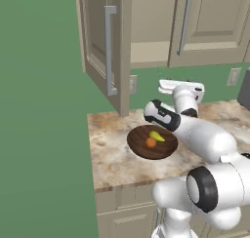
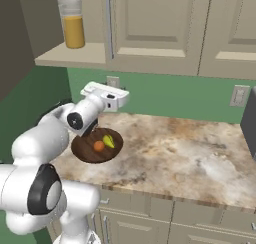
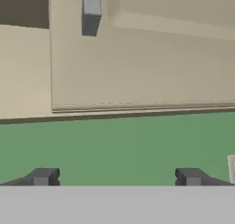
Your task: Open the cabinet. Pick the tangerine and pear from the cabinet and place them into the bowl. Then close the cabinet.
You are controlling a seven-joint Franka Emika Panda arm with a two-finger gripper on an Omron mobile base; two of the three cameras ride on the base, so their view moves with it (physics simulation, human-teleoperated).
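Cabinet (image 1: 105, 42) left door stands swung open, right door shut. Wooden bowl (image 1: 163, 149) sits on the marbled counter (image 1: 112, 159) below it, with the tangerine (image 1: 151, 143) and pear (image 1: 156, 136) inside, just beside each other. Gripper (image 3: 117, 177) raised above the bowl, facing the green wall (image 3: 119, 140) under the cabinet, fingers spread wide apart, holding nothing. Juice glass (image 2: 73, 24) on the cabinet shelf.

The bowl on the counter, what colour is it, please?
Dark brown wood, clearest in the right base view.

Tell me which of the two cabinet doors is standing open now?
The left door of the cabinet is open, swung out toward the camera with its handle facing sideways. The right door is flat and closed. The shelf shows a glass of orange juice.
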